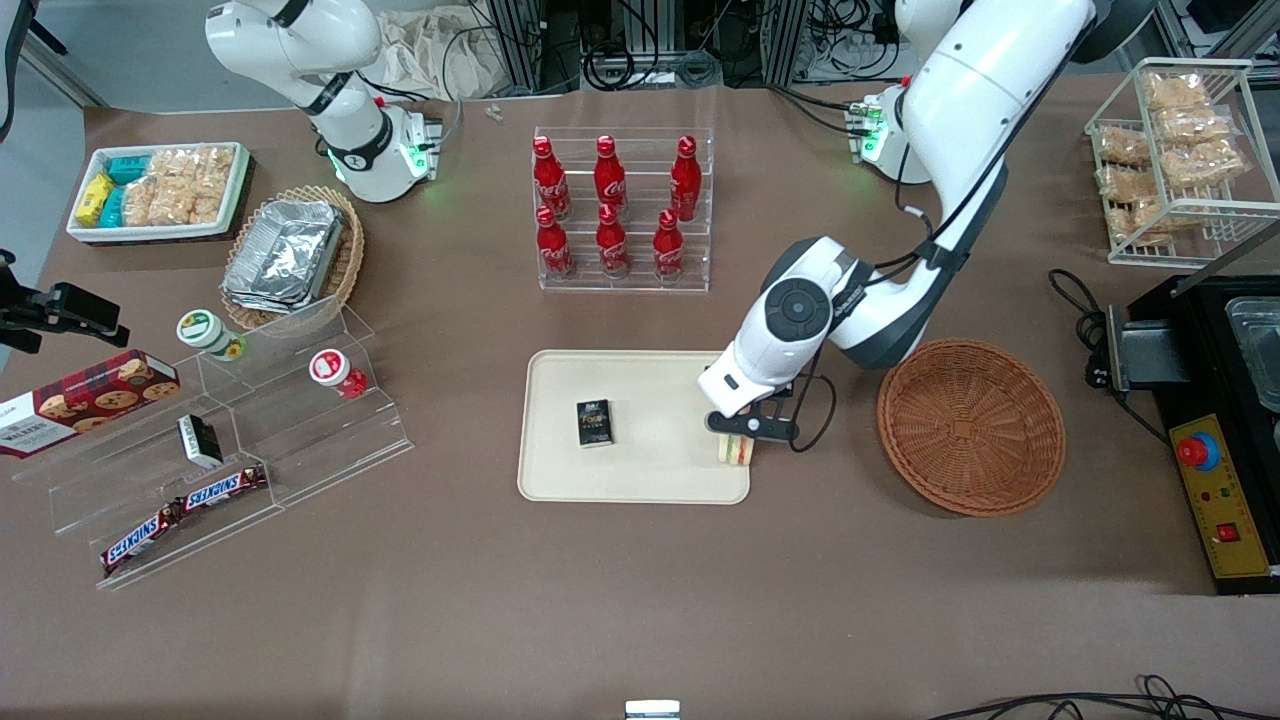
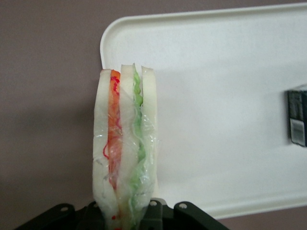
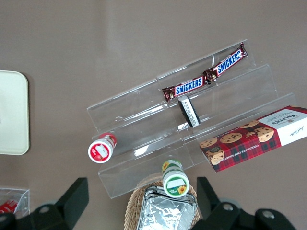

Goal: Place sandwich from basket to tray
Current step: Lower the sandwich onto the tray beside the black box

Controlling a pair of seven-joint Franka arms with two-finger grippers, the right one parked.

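Now the end effector [image 1: 741,437] grips the triangular layered bread sandwich [image 2: 125,143] upright, hanging over the cream rectangular tray's [image 1: 640,480] edge nearest the round orange-brown wicker basket [image 1: 970,425].

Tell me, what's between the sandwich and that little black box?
Only bare tray: the front view shows the claw gripping the sandwich over the tray's edge, the black box farther along.

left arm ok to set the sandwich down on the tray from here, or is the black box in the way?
Probably yes. The gripper holds the sandwich over the tray corner nearest the basket; the black box sits well apart.
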